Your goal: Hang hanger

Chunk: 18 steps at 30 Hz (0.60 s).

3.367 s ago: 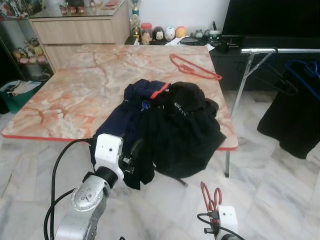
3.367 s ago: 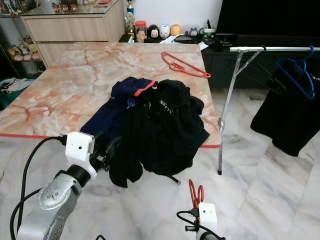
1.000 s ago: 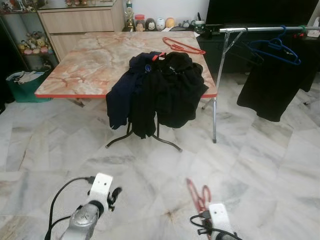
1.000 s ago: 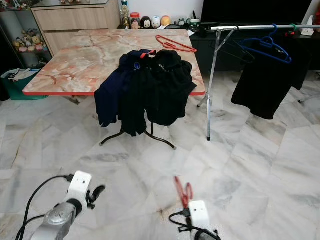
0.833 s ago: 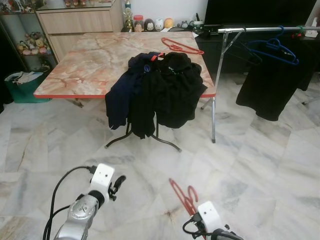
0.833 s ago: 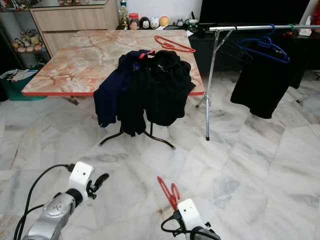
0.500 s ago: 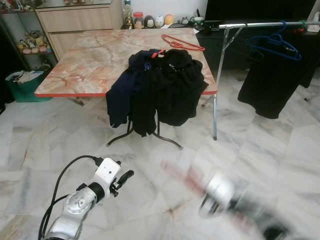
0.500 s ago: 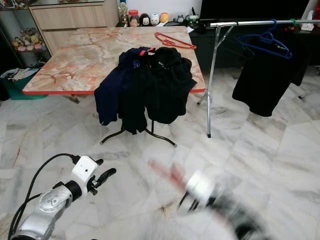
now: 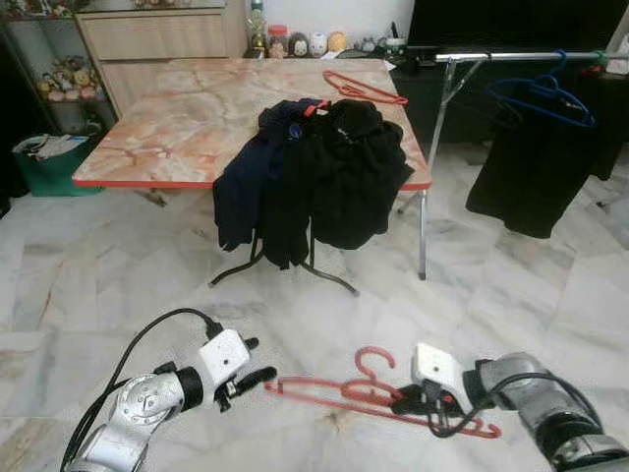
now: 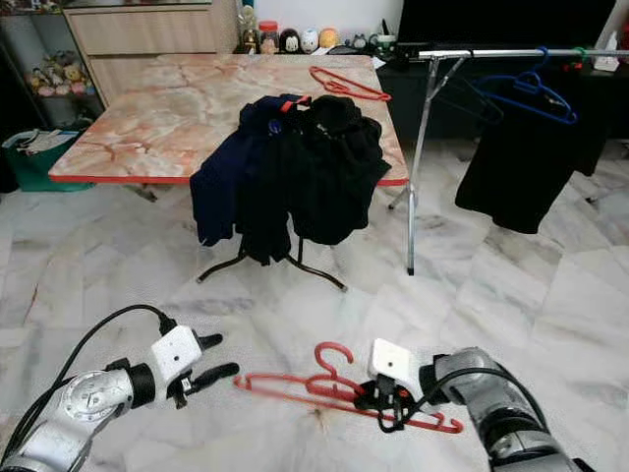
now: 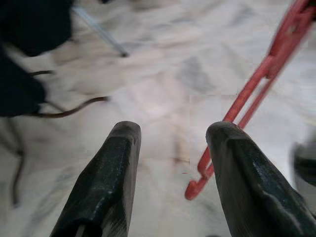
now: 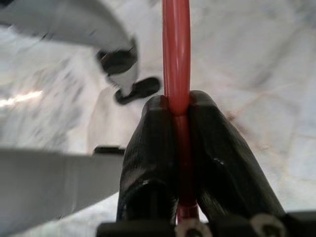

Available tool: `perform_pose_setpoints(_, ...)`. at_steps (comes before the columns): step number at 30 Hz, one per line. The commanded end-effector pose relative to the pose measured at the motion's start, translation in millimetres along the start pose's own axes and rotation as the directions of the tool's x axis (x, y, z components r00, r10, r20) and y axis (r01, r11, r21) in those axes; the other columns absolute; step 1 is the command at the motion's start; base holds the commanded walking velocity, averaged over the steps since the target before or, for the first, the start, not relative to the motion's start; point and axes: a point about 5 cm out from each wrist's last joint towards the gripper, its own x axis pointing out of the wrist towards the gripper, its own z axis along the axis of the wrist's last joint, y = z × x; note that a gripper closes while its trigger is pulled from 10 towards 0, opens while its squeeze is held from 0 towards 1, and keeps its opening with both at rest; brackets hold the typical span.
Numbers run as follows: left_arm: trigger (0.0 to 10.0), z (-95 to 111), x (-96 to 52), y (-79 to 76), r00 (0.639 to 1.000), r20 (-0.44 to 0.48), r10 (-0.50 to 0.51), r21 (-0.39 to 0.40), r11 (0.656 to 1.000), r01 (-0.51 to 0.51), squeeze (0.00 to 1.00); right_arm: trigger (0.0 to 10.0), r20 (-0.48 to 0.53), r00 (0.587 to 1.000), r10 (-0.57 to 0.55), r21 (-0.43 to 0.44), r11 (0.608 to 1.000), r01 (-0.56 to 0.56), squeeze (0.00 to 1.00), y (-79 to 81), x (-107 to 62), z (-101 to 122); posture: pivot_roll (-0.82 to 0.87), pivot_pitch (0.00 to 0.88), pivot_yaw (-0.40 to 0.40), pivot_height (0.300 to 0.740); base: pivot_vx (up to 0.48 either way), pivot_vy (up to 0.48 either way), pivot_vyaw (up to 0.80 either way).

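A red hanger [image 9: 324,391] lies crosswise low above the marble floor, hook [image 9: 369,356] pointing away from me. My right gripper [image 9: 408,398] is shut on its upper bar beside the hook; in the right wrist view the black fingers [image 12: 148,148] clamp the red bar [image 12: 176,49]. My left gripper [image 9: 257,361] is open just beside the hanger's left tip, apart from it; the left wrist view has that tip [image 11: 197,185] close to one finger. The clothes rail [image 9: 511,56] stands at the far right, carrying a blue hanger [image 9: 545,93].
A marble-topped table [image 9: 167,128] stands ahead with dark clothes [image 9: 314,177] draped over its front edge and another red hanger [image 9: 364,88] on top. A black garment [image 9: 531,167] hangs from the rail. Cabinets and a green bin [image 9: 44,162] are far left.
The right arm has swung the hanger from pointing forward to lying crosswise in front of me. The left gripper has come down and inward toward the hanger's left end.
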Motion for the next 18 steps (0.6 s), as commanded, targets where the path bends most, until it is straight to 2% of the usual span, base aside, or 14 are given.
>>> perform_pose_setpoints(1, 10.0, 0.6, -3.9, -6.6, 0.995, -0.015, -0.098, -0.011, 0.995, 0.098, 0.0, 10.0, -0.021, 0.999, 0.045, -0.03, 0.998, -0.046, 0.0, 1.0, -1.6, 1.8, 0.03, 0.0, -0.024, 0.716, 0.0, 0.0, 0.0)
perform_pose_setpoints(2, 10.0, 1.7, -6.4, -10.4, 0.987, -0.024, -0.158, -0.028, 0.987, 0.157, 0.0, 10.0, -0.02, 0.998, 0.056, -0.029, 0.998, -0.057, 0.0, 1.4, -0.3, 2.6, 0.03, 0.0, -0.028, 0.716, 0.0, 0.0, 0.0)
perform_pose_setpoints(3, 10.0, 1.7, -6.4, -10.4, 0.987, -0.024, -0.158, -0.028, 0.987, 0.157, 0.0, 10.0, -0.02, 0.998, 0.056, -0.029, 0.998, -0.057, 0.0, 1.4, -0.3, 2.6, 0.03, 0.0, -0.028, 0.716, 0.0, 0.0, 0.0)
perform_pose_setpoints(4, 10.0, 2.9, -8.1, -12.7, 0.979, -0.027, -0.2, -0.041, 0.979, 0.199, 0.0, 10.0, -0.015, 0.998, 0.06, -0.04, 0.997, -0.061, 0.0, 1.5, 2.0, 4.9, 0.04, 0.0, -0.03, 0.716, 0.0, 0.0, 0.0)
perform_pose_setpoints(5, 10.0, 4.1, -8.9, -13.9, 0.973, -0.019, -0.23, -0.077, 0.971, 0.227, 0.0, 10.0, 0.018, 0.999, 0.046, -0.042, 0.998, -0.045, 0.0, 0.2, 7.3, 10.9, 0.04, 0.0, -0.03, 0.716, 0.0, 0.0, 0.0)
perform_pose_setpoints(8, 10.0, 5.0, -7.9, -15.0, 0.968, -0.009, -0.252, -0.104, 0.963, 0.25, 0.0, 10.0, 0.053, 0.998, 0.044, -0.049, 0.998, -0.041, 0.0, -0.2, 16.1, 19.5, 0.04, 0.0, -0.032, 0.716, 0.0, 0.0, 0.0)
perform_pose_setpoints(11, 10.0, 3.5, -4.6, -14.0, 0.968, -0.011, -0.249, -0.114, 0.962, 0.246, 0.0, 10.0, 0.059, 0.998, 0.038, -0.061, 0.998, -0.034, 0.0, 0.9, 25.4, 24.4, 0.04, 0.0, -0.035, 0.716, 0.0, 0.0, 0.0)
perform_pose_setpoints(14, 10.0, -0.4, 1.4, -10.2, 0.979, -0.007, -0.204, -0.152, 0.968, 0.201, 0.0, 10.0, 0.092, 0.995, 0.048, -0.057, 0.997, -0.043, 0.0, 2.8, 36.6, 32.5, 0.04, 0.0, -0.037, 0.716, 0.0, 0.0, 0.0)
perform_pose_setpoints(18, 10.0, -2.7, 3.3, -9.1, 0.98, -0.007, -0.197, -0.181, 0.964, 0.193, 0.0, 10.0, 0.111, 0.992, 0.067, -0.05, 0.997, -0.061, 0.0, 4.4, 41.3, 36.4, 0.05, 0.0, -0.044, 0.716, 0.0, 0.0, 0.0)
